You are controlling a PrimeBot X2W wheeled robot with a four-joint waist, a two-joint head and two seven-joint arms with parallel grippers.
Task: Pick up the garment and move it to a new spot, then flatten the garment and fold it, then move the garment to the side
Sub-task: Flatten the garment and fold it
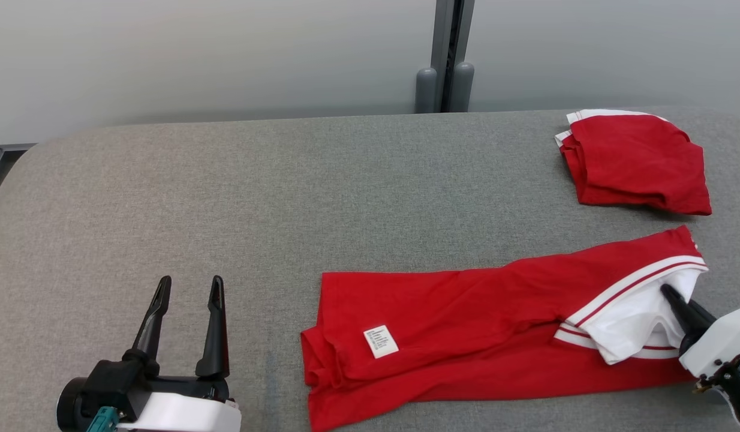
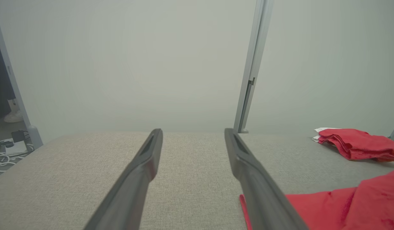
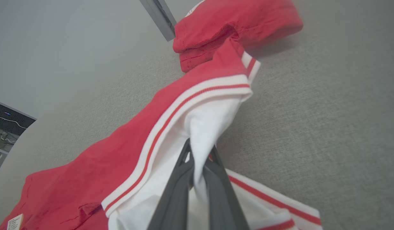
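A red garment [image 1: 466, 324] with white, red-striped trim lies stretched across the near right of the grey table [image 1: 286, 198], a small white label on its lower left part. My right gripper [image 1: 670, 295] is shut on the garment's white end, and the right wrist view shows the white cloth [image 3: 203, 127] pinched between its dark fingers [image 3: 179, 188] and lifted a little. My left gripper [image 1: 187, 287] rests open at the near left, apart from the garment, nothing between its fingers [image 2: 142, 166]. The garment's red edge [image 2: 328, 207] shows at the lower right of the left wrist view.
A second red garment [image 1: 637, 162], folded, lies at the far right of the table [image 2: 184, 179], also seen as a folded red pile [image 3: 232, 25] past the held cloth. A grey post [image 1: 445, 60] stands behind the table's far edge. Cables lie on the floor [image 2: 8, 148] at left.
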